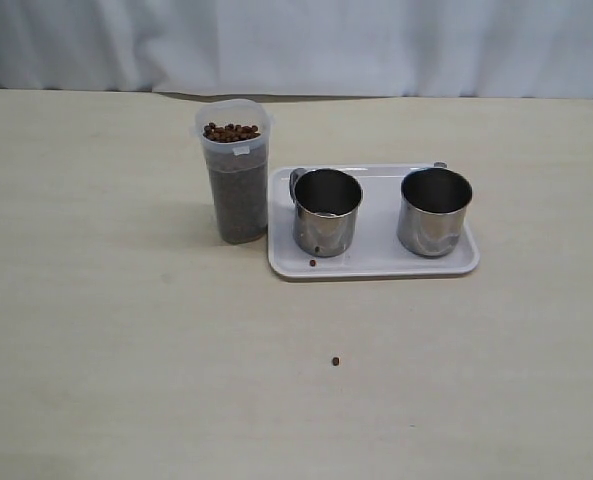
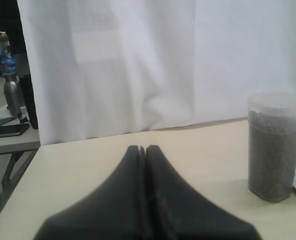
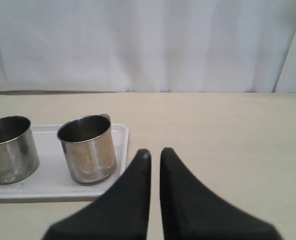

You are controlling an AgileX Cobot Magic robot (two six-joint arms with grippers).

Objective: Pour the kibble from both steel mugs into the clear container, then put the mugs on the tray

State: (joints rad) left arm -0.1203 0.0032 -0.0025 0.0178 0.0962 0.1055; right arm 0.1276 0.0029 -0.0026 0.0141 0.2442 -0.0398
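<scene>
While the steel mugs (image 1: 327,212) (image 1: 434,212) sit seemingly empty on the tray (image 1: 376,262), both grippers (image 2: 146,149) (image 3: 155,152) are clenched

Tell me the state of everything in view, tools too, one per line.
Clear container: upright, open, kibble nearly to rim.
Left mug: upright on tray, looks empty.
Right mug: upright on tray, looks empty.
Tray: flat on table.
Stray pellets: one on tray, one on table.
Left tool: shut, empty.
Right tool: shut, empty.
</scene>
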